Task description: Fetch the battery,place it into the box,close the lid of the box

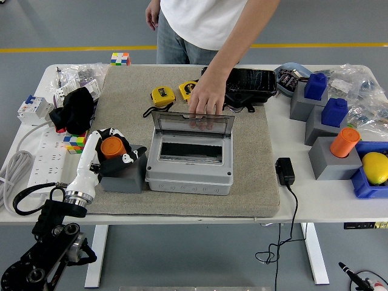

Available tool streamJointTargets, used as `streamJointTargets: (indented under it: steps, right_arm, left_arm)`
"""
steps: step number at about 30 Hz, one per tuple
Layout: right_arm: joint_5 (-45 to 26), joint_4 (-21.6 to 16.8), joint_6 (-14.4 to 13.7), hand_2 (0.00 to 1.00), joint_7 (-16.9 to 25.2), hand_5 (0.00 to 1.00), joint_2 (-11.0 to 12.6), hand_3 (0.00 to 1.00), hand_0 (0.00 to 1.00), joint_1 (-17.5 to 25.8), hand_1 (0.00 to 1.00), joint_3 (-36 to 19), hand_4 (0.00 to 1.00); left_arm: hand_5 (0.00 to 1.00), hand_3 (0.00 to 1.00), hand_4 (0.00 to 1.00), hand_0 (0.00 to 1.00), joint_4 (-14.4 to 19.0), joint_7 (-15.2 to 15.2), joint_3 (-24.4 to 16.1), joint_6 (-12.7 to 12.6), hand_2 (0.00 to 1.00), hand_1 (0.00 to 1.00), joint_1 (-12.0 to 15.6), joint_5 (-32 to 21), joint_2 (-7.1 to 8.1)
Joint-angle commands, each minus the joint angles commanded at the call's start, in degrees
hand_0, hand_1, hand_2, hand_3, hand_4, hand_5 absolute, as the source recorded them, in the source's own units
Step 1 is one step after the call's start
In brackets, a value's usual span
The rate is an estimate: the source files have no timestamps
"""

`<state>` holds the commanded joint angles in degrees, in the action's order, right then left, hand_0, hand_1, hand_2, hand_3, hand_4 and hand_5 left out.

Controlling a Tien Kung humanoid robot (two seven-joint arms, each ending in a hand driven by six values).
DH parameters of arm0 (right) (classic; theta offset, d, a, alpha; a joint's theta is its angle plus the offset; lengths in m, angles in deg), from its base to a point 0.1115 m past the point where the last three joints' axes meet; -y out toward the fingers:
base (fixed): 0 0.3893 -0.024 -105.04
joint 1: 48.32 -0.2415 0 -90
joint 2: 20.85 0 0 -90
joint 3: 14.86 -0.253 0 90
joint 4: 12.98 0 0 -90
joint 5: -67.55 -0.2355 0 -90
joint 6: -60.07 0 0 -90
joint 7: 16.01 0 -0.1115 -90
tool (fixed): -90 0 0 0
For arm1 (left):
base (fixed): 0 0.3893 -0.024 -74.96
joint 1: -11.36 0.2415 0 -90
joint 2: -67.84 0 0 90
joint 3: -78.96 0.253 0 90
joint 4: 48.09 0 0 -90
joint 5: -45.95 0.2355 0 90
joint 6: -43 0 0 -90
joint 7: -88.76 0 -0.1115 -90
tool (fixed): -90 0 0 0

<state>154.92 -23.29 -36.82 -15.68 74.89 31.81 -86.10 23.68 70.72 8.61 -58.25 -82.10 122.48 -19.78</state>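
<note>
The left hand (pixel 112 147) is curled around the orange battery (pixel 113 147), which stands upright in a grey holder (pixel 124 173). The open box (pixel 190 161) sits just right of it. The battery looks rigid, smooth and light; gripping its sides above the holder seems safest.

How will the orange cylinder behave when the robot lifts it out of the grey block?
The orange cylinder looks rigid and smooth, so it may slip between the left hand's fingers. Being round, it would probably roll if laid on its side. It sits upright in the grey block, so it probably needs a straight upward pull.
</note>
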Motion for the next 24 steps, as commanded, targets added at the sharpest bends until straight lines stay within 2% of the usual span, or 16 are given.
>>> streamJointTargets:
  steps: [5, 6, 11, 12, 24]
  right_arm:
    - [-0.2, 0.0, 0.0, 0.838, 0.0, 0.998, 0.1, 0.882, 0.891, -0.1, 0.868, 0.2, 0.998]
    - [-0.1, 0.0, 0.0, 0.838, 0.0, 0.998, 0.1, 0.882, 0.891, -0.1, 0.868, 0.0, 0.998]
    - [0.0, 0.0, 0.0, 0.838, -0.1, 0.998, 0.0, 0.882, 0.891, 0.0, 0.868, -0.1, 0.998]
    - [0.0, 0.0, 0.0, 0.838, 0.0, 0.998, 0.0, 0.882, 0.891, 0.0, 0.868, -0.1, 0.998]
    - [-0.1, 0.0, 0.1, 0.838, -0.1, 0.998, 0.2, 0.881, 0.891, 0.0, 0.869, 0.1, 0.998]
  left_arm:
    - [0.115, 0.11, 0.942, 0.053, 0.0, -0.1, 0.1, -0.2, 0.115, 0.066, -0.2, -0.1, 0.02]
    - [0.134, 0.099, 0.894, 0.05, 0.0, -0.1, 0.2, -0.3, 0.106, 0.056, -0.2, -0.2, 0.07]
    - [0.134, 0.099, 0.894, 0.05, 0.2, -0.3, 0.0, -1.1, 0.106, 0.056, -0.5, -0.3, 0.15]
    - [0.145, 0.096, 0.859, 0.05, 0.2, -0.2, -0.1, -1.2, 0.104, 0.053, -0.6, -0.2, 0.19]
    - [0.17, 0.092, 0.82, 0.051, 1.6, 2.4, -0.3, -1.4, 0.102, 0.053, -2.0, 5.5, 1.31]
